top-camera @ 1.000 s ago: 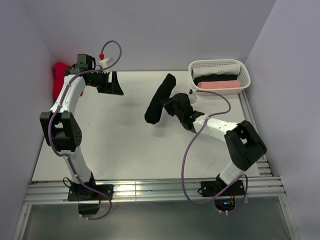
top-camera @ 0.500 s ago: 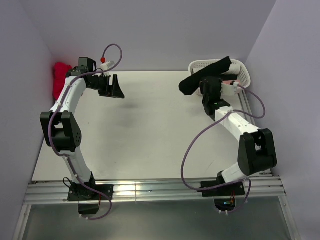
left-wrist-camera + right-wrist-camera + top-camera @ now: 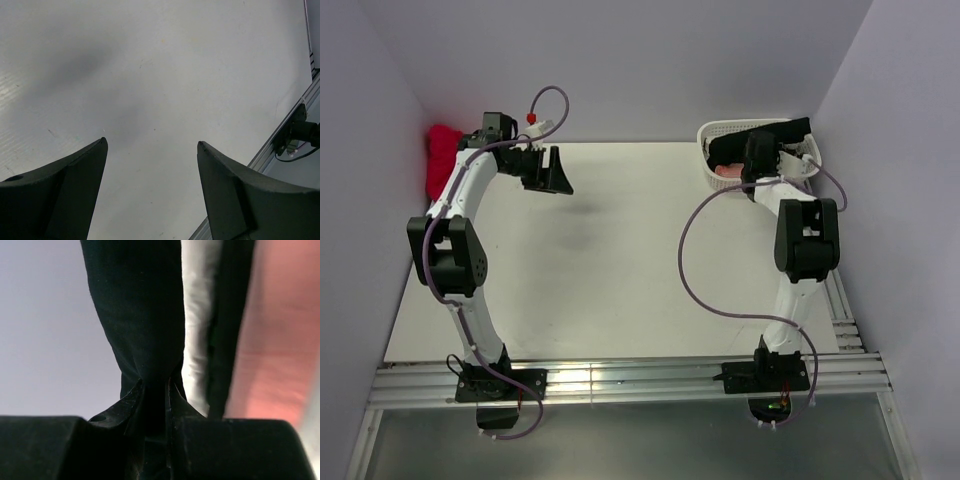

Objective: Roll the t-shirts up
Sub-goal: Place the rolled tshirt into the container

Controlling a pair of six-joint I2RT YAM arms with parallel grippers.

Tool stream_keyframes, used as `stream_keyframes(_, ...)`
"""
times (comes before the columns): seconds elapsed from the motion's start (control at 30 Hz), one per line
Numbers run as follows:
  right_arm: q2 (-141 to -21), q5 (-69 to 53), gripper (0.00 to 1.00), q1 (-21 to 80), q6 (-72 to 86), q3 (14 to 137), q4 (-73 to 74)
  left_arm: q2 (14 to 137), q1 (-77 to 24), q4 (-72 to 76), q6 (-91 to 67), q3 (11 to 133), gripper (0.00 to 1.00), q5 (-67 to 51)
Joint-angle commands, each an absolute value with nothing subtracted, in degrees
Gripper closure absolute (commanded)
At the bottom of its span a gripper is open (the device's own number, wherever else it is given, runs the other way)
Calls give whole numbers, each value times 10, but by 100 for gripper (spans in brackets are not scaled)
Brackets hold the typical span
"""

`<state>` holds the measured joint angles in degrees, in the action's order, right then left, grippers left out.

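My right gripper [image 3: 760, 150] is shut on the rolled black t-shirt [image 3: 790, 128] and holds it over the white lattice basket [image 3: 710, 135] at the back right. In the right wrist view the gripper [image 3: 155, 385] pinches the black roll [image 3: 135, 305], with a white tee [image 3: 199, 315], another black tee [image 3: 231, 315] and a pink tee [image 3: 280, 330] below in the basket. A red t-shirt [image 3: 442, 150] lies bunched at the back left corner. My left gripper [image 3: 552, 175] is open and empty above the table, near the red shirt; its open gripper [image 3: 152, 145] shows only bare table.
The white table [image 3: 620, 270] is bounded by walls at the back and both sides. An aluminium rail [image 3: 620, 380] runs along the near edge, and shows in the left wrist view [image 3: 295, 130]. Purple cables hang from both arms.
My right gripper has carried the rolled black t-shirt from mid-table to the back right, over the basket. The left arm has barely moved.
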<state>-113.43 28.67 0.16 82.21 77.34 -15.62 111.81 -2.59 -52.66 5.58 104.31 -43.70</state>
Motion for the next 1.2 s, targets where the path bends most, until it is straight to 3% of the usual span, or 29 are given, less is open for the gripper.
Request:
stream_keyframes(0.0, -1164, 287, 100, -12, 839, 859, -206, 1127, -30, -533, 74, 1072, 22, -443)
stream_keyframes(0.43, -1363, 264, 100, -16, 858, 1104, -126, 1146, -33, -548, 85, 1092, 22, -438)
stream_keyframes(0.5, -1393, 251, 96, -16, 871, 1133, -111, 1146, -38, -550, 87, 1093, 22, -439)
stream_keyframes(0.8, -1367, 255, 96, -23, 872, 1075, -84, 1139, -40, -548, 89, 1091, 22, -432)
stream_keyframes(0.83, -1366, 250, 85, -25, 868, 1072, -84, 1141, -40, -548, 87, 1092, 22, -434)
stream_keyframes(0.93, -1370, 233, 70, -27, 869, 1077, -69, 1146, -40, -552, 84, 1098, 22, -435)
stream_keyframes(1.17, -1324, 214, 48, -32, 859, 1028, -61, 1152, -40, -558, 80, 1111, 22, -417)
